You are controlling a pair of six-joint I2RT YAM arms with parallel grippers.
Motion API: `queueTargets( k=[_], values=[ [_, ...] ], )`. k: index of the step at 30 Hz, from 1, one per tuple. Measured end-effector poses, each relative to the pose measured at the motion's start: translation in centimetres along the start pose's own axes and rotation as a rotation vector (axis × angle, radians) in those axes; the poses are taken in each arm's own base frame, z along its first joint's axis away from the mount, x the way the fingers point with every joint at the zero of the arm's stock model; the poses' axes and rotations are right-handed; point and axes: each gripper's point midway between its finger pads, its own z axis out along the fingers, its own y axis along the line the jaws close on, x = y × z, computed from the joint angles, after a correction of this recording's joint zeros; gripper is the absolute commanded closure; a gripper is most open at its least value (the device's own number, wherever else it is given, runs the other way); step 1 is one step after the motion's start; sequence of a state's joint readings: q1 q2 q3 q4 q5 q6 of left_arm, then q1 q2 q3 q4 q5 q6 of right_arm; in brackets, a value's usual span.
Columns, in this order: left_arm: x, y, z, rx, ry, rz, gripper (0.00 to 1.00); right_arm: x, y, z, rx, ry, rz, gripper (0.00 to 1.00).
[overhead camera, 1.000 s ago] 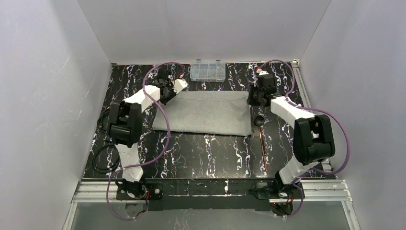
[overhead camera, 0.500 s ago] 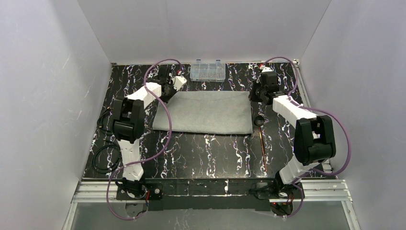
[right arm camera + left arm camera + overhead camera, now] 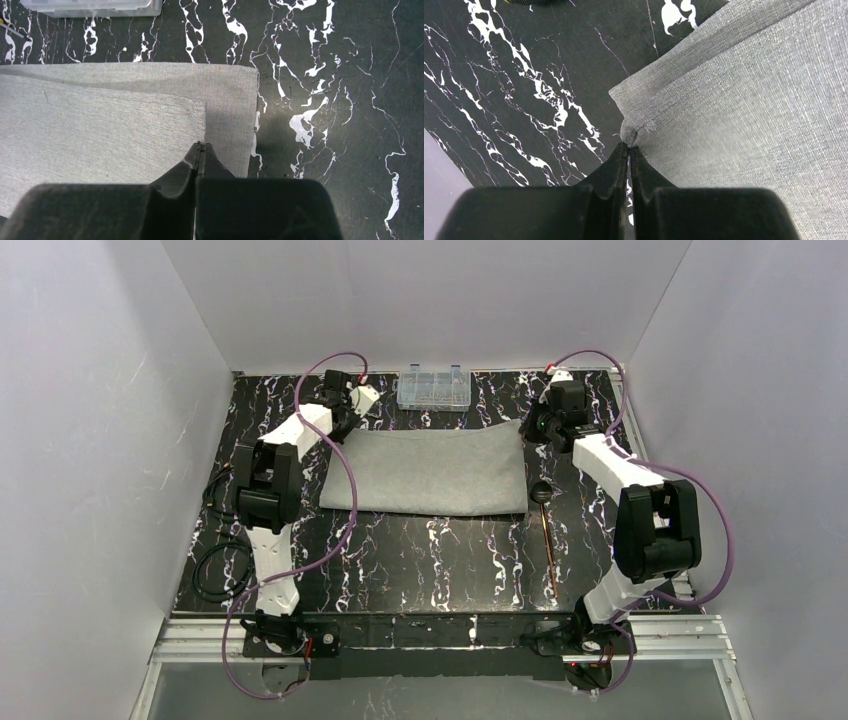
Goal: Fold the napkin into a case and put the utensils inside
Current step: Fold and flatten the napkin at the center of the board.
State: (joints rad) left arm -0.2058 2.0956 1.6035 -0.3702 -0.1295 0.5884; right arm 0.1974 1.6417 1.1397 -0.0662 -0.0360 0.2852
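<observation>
The light-grey napkin [image 3: 430,472] lies folded in two layers on the black marbled table, also seen in the left wrist view [image 3: 749,100] and the right wrist view [image 3: 100,130]. My left gripper [image 3: 345,423] is shut on the napkin's far left corner, which puckers at the fingertips [image 3: 629,146]. My right gripper [image 3: 535,430] is shut on the right edge of the upper layer [image 3: 201,145], with the lower layer showing beyond it. The utensils lie right of the napkin: a dark spoon head [image 3: 543,492] and thin copper handles [image 3: 547,540].
A clear plastic compartment box [image 3: 434,388] stands at the far edge behind the napkin, and it also shows in the right wrist view [image 3: 90,6]. Black cables [image 3: 215,570] lie at the table's left edge. White walls close in three sides.
Both grippers have moved toward the far edge of the table, drawing the napkin's upper layer back with them. The utensils have not moved.
</observation>
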Motion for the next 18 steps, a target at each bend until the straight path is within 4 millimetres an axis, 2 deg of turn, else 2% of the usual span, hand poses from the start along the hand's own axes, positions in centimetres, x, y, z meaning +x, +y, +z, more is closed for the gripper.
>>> queueTargets(
  k=[5,13,18],
  values=[
    [0.3,0.3,0.0,-0.025,0.015,-0.009,1.00,-0.6,-0.3,0.5,-0.003,-0.014,0.006,0.99],
    [1.0,0.4,0.6,-0.042,0.044,-0.014,1.00,0.7,-1.5,2.2,0.014,0.022,0.022,0.99],
    [1.3,0.3,1.2,-0.046,0.057,-0.017,1.00,0.5,-2.2,3.0,0.022,0.025,0.032,0.99]
  ],
)
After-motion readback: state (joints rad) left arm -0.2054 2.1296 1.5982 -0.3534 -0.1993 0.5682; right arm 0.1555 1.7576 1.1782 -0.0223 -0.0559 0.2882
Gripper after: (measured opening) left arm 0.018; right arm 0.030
